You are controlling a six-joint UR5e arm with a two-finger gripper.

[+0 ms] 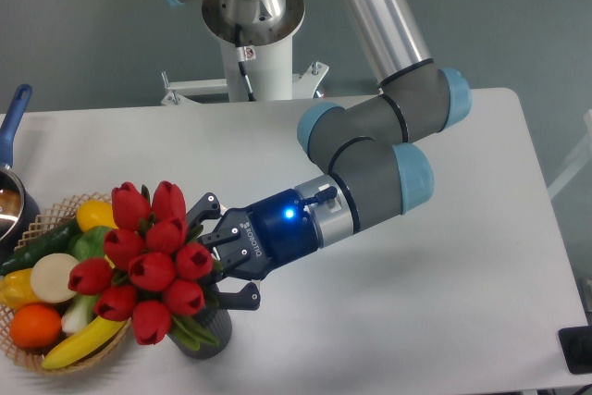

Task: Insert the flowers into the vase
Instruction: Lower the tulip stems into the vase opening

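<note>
The flowers (153,261), a tight bunch of red tulip buds with green stems and leaves, lean to the left over the vase (211,330). The vase is a small dark grey cup near the table's front edge, and the bunch hides most of it. The green stems reach down into its mouth. My gripper (211,261) comes in from the right, level with the stems, and is partly closed on the flowers. Its fingertips are hidden behind the buds.
A wicker basket (51,215) of fruit and vegetables sits just left of the vase, touching the flower heads in the image. A blue-handled pot (11,131) stands at the far left edge. The arm's base (254,53) is at the back.
</note>
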